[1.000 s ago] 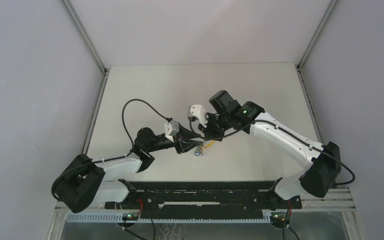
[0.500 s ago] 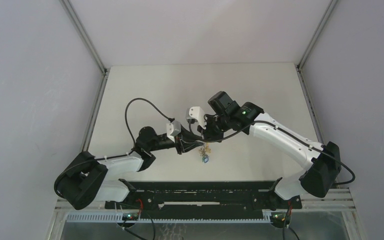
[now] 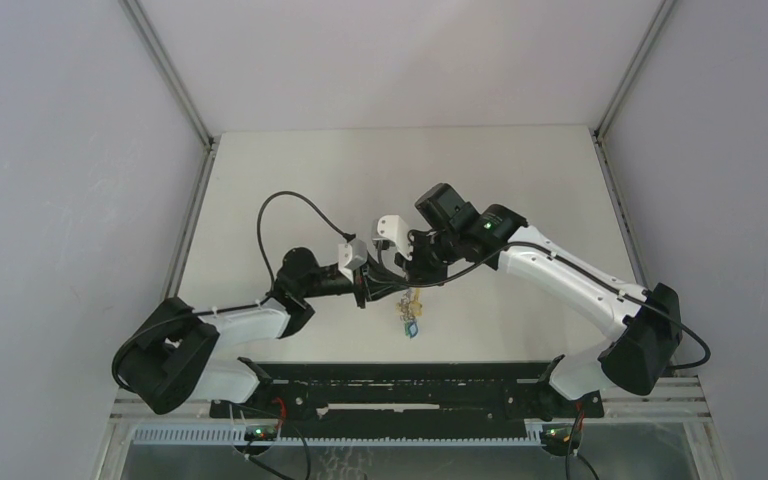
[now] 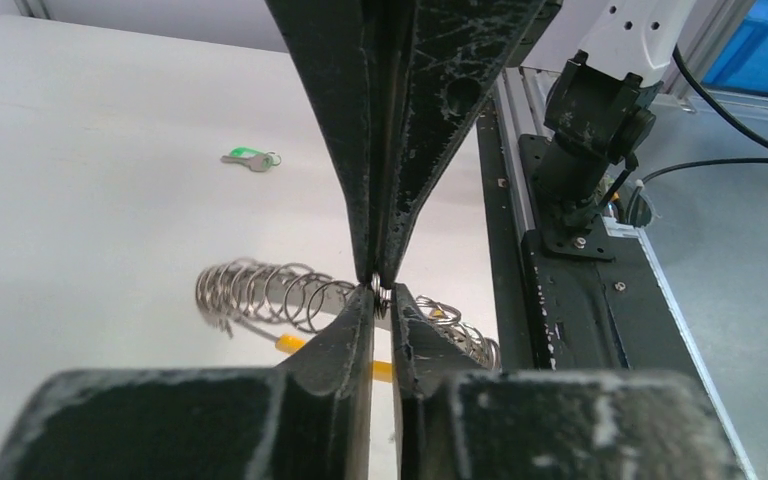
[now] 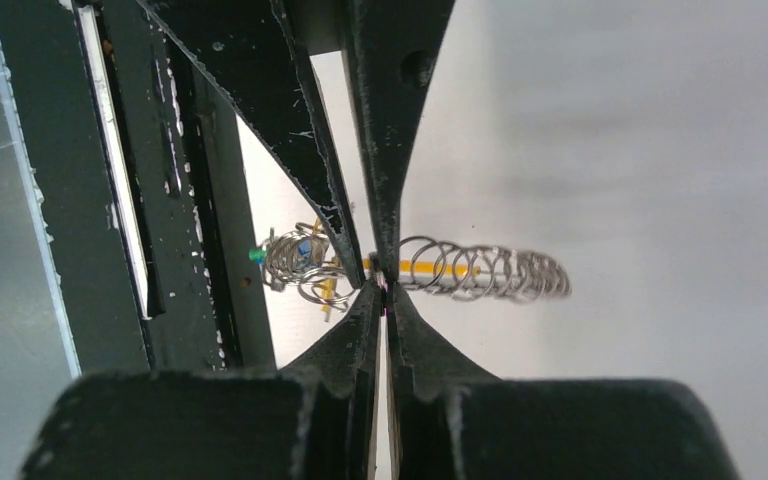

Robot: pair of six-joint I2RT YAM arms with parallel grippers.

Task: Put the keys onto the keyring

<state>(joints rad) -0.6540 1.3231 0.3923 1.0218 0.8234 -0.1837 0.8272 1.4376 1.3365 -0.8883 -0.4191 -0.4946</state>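
The keyring [image 4: 260,290] is a coil of thin silver rings with a yellow band [image 4: 290,345], held above the table. In the left wrist view my left gripper [image 4: 382,296] stands nearly closed, with a ring wire pinched at its tips. My right gripper [image 5: 382,290] is shut on the same keyring [image 5: 480,270], tip to tip with the left one. From above, the loose end of the keyring [image 3: 407,312] hangs below both grippers with a blue key [image 3: 412,328] in it. A green key [image 4: 250,158] lies alone on the table further off.
A black rail [image 3: 400,385] runs along the near table edge, close under the hanging rings. The right arm's base mount [image 4: 600,100] stands beside it. Grey walls close in the white table [image 3: 310,170] on three sides.
My left gripper has stayed beside the right gripper and closed its jaws on the keyring. The hanging end with the blue key now dangles lower.
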